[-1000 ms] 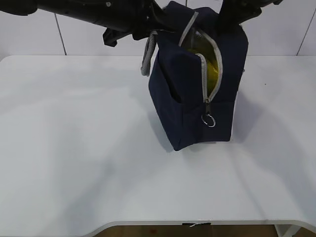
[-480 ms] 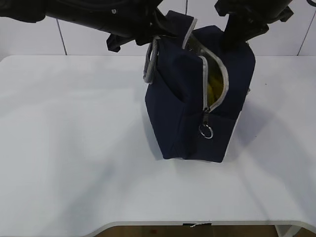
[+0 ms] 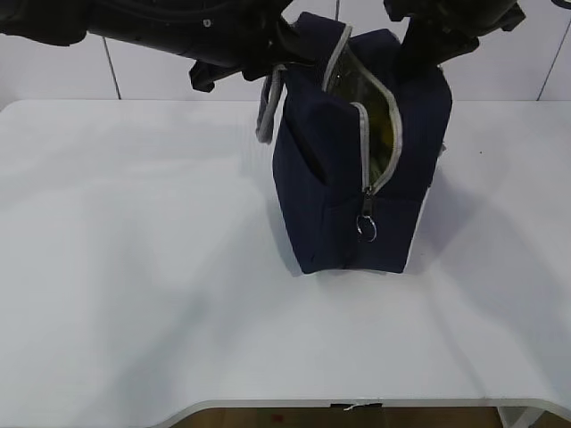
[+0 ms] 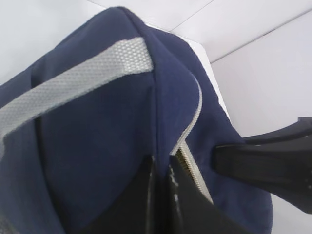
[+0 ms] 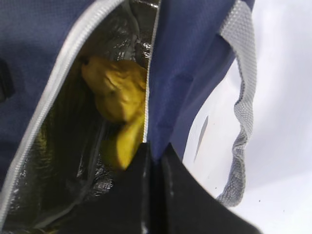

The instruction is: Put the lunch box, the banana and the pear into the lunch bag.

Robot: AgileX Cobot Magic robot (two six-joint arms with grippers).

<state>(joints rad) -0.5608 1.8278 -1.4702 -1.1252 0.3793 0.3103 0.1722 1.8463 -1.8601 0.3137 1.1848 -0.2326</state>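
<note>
Navy lunch bag (image 3: 330, 178) held up by both grippers over table, zipper partly open, yellow pear (image 5: 114, 92) inside against silver lining

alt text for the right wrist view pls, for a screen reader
The right gripper, shut on the rim of the open navy lunch bag, shows its silver lining and yellow fruit inside, the pear uppermost. A grey handle hangs over the white table.

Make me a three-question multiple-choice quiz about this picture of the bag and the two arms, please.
1. Where is the pear? A) on the table B) inside the lunch bag C) in a bowl
2. What colour is the bag's zipper tape? A) grey B) red C) green
3. The zipper is: A) fully closed B) partly open C) torn off

Answers: 1 B, the right wrist view shows it against the silver lining; 2 A, a grey band edges the opening; 3 B, the top gapes while the ring pull hangs low on the side.
</note>
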